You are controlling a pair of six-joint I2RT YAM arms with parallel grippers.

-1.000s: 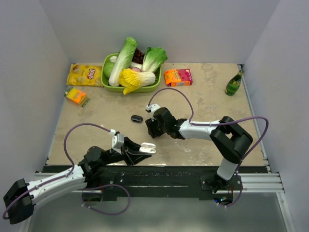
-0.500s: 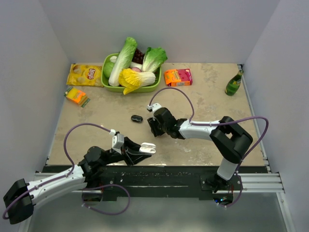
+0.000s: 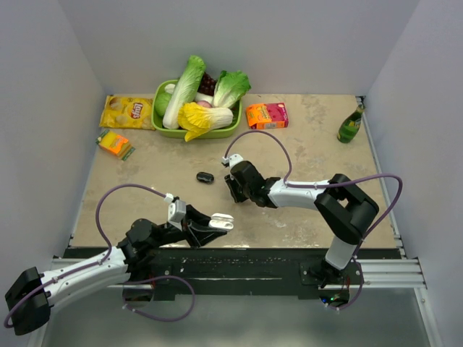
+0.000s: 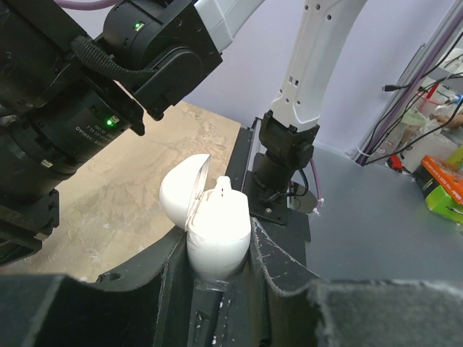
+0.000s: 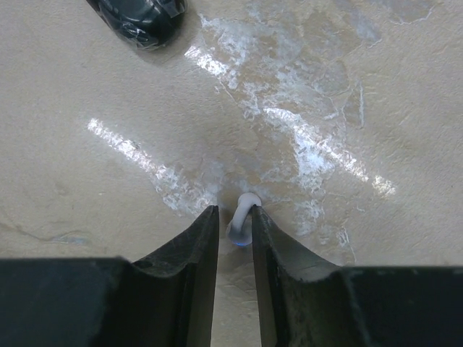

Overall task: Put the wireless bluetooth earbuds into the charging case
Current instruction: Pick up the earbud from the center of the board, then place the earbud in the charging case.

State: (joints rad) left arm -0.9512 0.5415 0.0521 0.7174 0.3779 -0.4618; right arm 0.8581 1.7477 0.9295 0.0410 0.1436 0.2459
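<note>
The left jaws are closed part way on the charging case point(image 4: 217, 235). They clamp its lower half from both sides, and the case stands upright between the two fingertips, above the near edge of the counter point(image 3: 311, 144). The lid point(image 4: 181, 191) is swung open and leans off to one side of the jaws. One seated earbud point(image 4: 223, 186) sits in the open body, with only its white tip showing above the rim. In the top view the white case shows at the tip of the left jaws, clear of the counter surface.

The right jaws are lowered to the counter, well ahead of the left jaws. They are drawn in to a narrow gap, and the loose earbud point(image 5: 242, 217) lies on the counter right between their tips, its curved white stem pointing forward out of the gap. It touches one finger, while a thin line of shadow shows against the other. I cannot tell whether the jaws are truly pinching it or only flanking it.

A small black oval object point(image 5: 141, 18) rests on the counter ahead of the right jaws and off to their left, apart from the loose earbud. A green basket point(image 3: 165, 129) of leafy vegetables stands far beyond both sets of jaws.
</note>
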